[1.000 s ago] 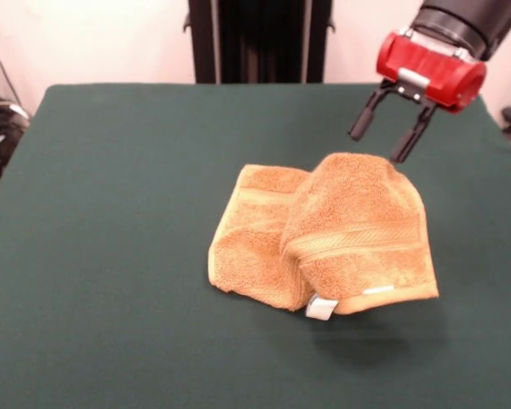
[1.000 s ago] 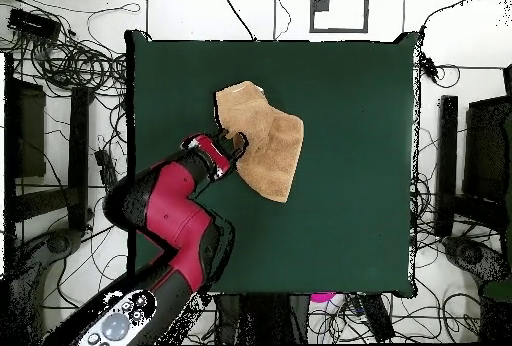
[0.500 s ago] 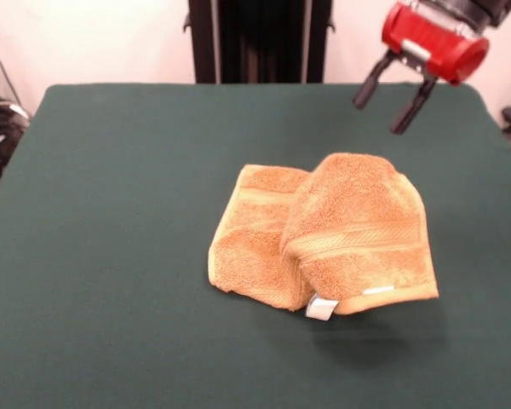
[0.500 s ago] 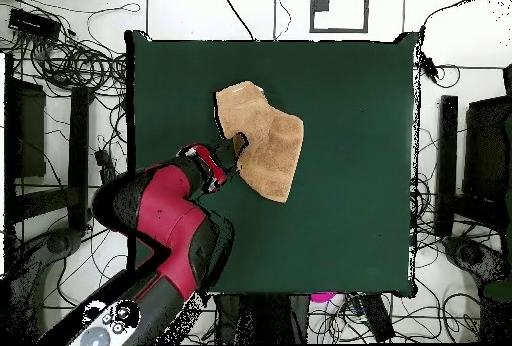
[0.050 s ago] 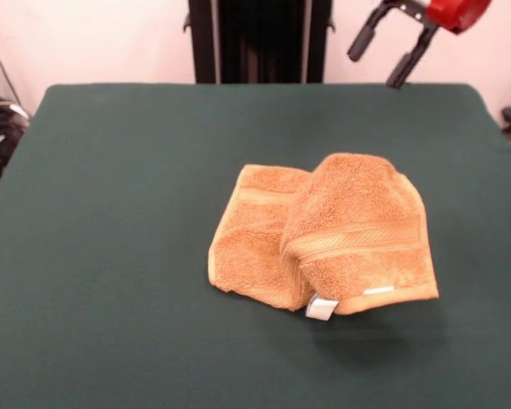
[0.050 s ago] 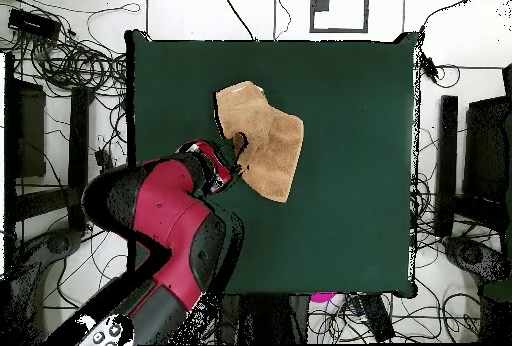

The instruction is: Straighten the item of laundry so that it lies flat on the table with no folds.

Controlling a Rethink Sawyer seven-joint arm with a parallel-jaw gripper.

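Dark green cloth covers the table point(image 5: 111, 213), which fills almost the whole front view; behind it stand a pale wall and a black column. On the table, a little to the right of the middle in the front view, lies the orange-tan towel point(image 5: 324, 234). It is not flat: one part is folded over the other, so that a rounded hump rises on the right side and a lower layer shows at the left. A woven band runs across the upper fold, and a small white tag point(image 5: 321, 308) sticks out at the near edge.

High above the towel, at the top right of the front view, hangs the gripper point(image 5: 381, 56). Its two dark fingers point(image 5: 361, 38) are spread apart, with nothing between them, and they touch neither the towel nor the table. In the overhead view the red arm point(image 6: 165, 227) covers the table's lower left part, and the gripper's head is beside the towel's edge.
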